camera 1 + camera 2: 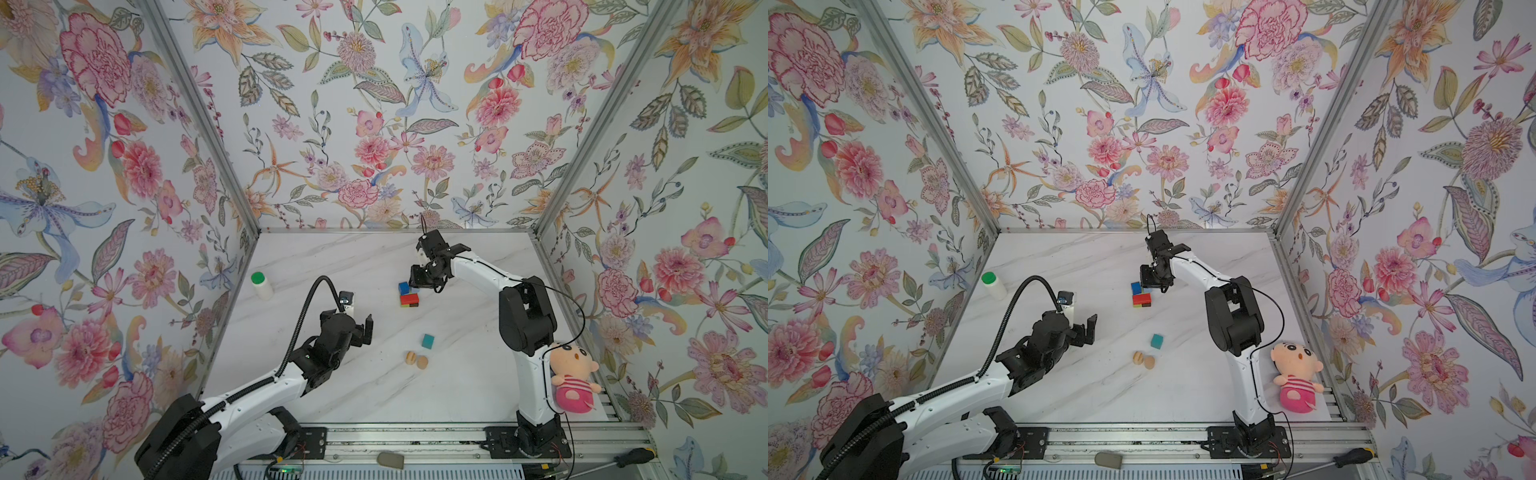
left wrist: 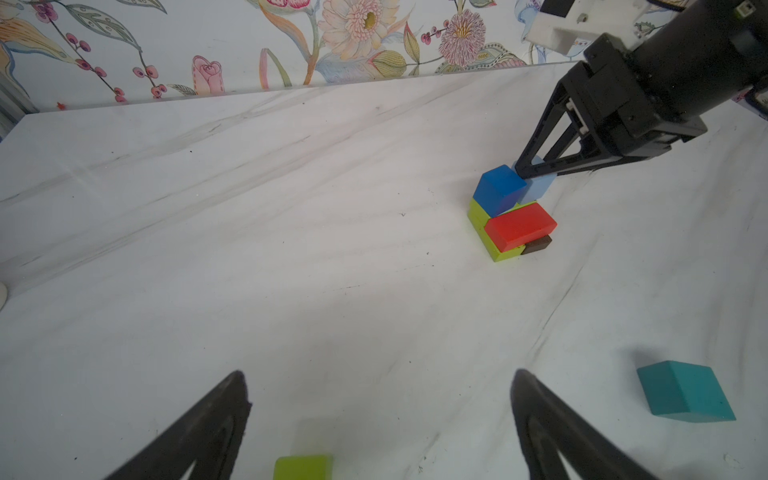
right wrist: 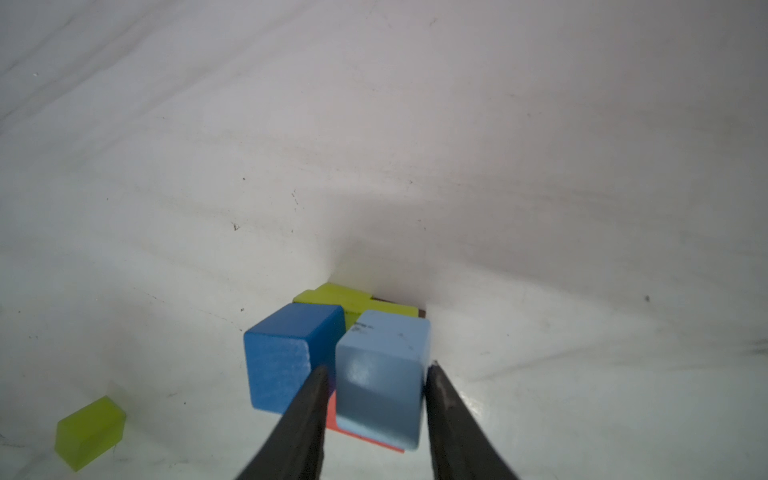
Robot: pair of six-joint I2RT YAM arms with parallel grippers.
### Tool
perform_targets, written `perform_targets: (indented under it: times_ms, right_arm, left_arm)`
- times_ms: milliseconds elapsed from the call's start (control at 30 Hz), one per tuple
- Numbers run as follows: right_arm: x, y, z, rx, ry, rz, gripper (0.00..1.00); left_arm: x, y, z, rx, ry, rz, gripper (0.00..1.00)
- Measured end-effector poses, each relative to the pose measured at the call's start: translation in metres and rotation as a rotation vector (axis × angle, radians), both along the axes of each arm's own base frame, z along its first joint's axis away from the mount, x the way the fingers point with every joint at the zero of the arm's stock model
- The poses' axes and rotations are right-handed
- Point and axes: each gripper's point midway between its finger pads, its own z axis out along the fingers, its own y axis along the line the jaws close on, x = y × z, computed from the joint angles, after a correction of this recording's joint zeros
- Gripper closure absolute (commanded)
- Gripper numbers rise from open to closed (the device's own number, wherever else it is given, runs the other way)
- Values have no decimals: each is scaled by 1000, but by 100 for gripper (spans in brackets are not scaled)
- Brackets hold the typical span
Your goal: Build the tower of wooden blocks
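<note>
The marble worktop [image 1: 332,395] fills the lower middle of both top views. The right arm reaches from the lower right up to the centre. There the right hand [image 3: 376,370] is clenched on a pale blue block [image 3: 382,345], with a finger against each side of it. The left arm comes in from the lower left. The left hand [image 2: 379,374] is released, its fingers spread wide with nothing between them, over bare worktop left of centre.

A pink doll [image 1: 575,384] lies at the lower right edge, against the right arm. A white bottle [image 1: 264,289] sits at the left of the worktop with its green cap [image 1: 257,277] on, so what it holds cannot be seen.

The tower [image 1: 409,298] stands in the centre, just under the right hand. Green blocks [image 2: 484,232] and a brown block [image 2: 537,244] form the bottom, and a red block [image 2: 520,226] lies across them. A dark blue block [image 2: 498,191] sits on the green, beside the red. The pale blue block is just beside the dark blue one, over the stack. Whether it rests there cannot be told.

A teal block [image 1: 427,341] lies below the tower, well apart from it. Two tan pieces [image 1: 411,358] lie side by side just below the teal one. A stray green block [image 2: 302,467] lies near the left hand.
</note>
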Motion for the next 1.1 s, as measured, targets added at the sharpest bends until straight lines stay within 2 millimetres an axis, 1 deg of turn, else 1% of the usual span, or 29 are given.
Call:
perform_targets:
  times_ms: [500,700,967,1033,1100]
  right_arm:
    - [0,0,0,5,3,1,57]
    - [1,-2,0,6,3,-6,52]
    - [3,-5,2,7,0,-15,49]
    - [4,-6,4,8,-3,-16,44]
    - [4,-6,6,9,-7,-18,33]
  left_arm:
    - [0,1,-1,0,3,5,1]
    - [0,1,0,-1,3,4,1]
    - [2,-1,3,0,-2,3,1]
    - [4,-2,6,-4,-6,3,1]
    - [5,-3,10,-8,-12,3,1]
